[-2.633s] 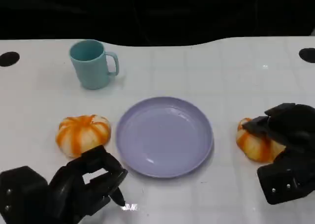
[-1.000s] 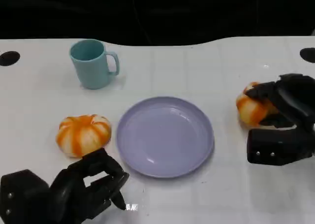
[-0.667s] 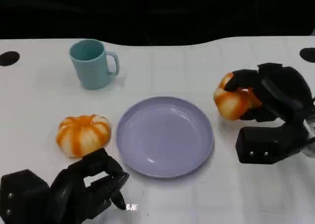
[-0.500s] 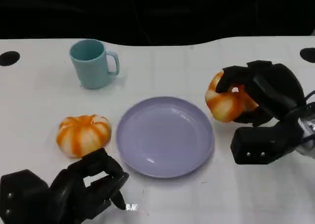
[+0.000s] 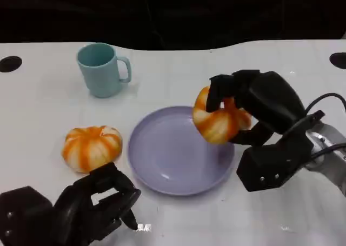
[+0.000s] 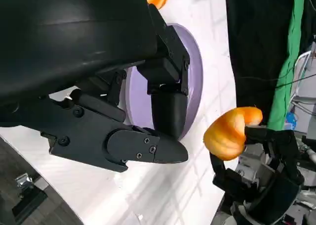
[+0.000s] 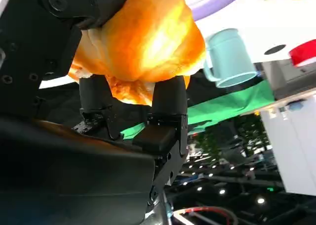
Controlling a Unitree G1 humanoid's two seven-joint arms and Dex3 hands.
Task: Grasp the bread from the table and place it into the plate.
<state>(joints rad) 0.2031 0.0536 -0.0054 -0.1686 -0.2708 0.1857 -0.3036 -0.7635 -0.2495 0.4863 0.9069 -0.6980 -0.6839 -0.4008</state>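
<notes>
My right hand (image 5: 258, 105) grips an orange-and-white striped bread roll (image 5: 217, 123) and holds it in the air above the right part of the lavender plate (image 5: 162, 159). The right wrist view has that roll (image 7: 143, 42) up close between the black fingers (image 7: 168, 99). From the left wrist, the held roll (image 6: 228, 132) hangs past the plate (image 6: 193, 67). A second striped roll (image 5: 91, 147) lies on the table left of the plate. My left hand (image 5: 81, 205) rests at the near left with its fingers curled in, holding nothing.
A teal mug (image 5: 100, 70) stands at the back left, handle to the right; it also shows in the right wrist view (image 7: 229, 57). The white table (image 5: 178, 78) ends in a dark edge at the back. Two black round marks (image 5: 10, 64) sit at its far corners.
My right hand has lifted the roll off the table at the right and carried it leftward to above the plate's right part. The left hand and the other roll have stayed put.
</notes>
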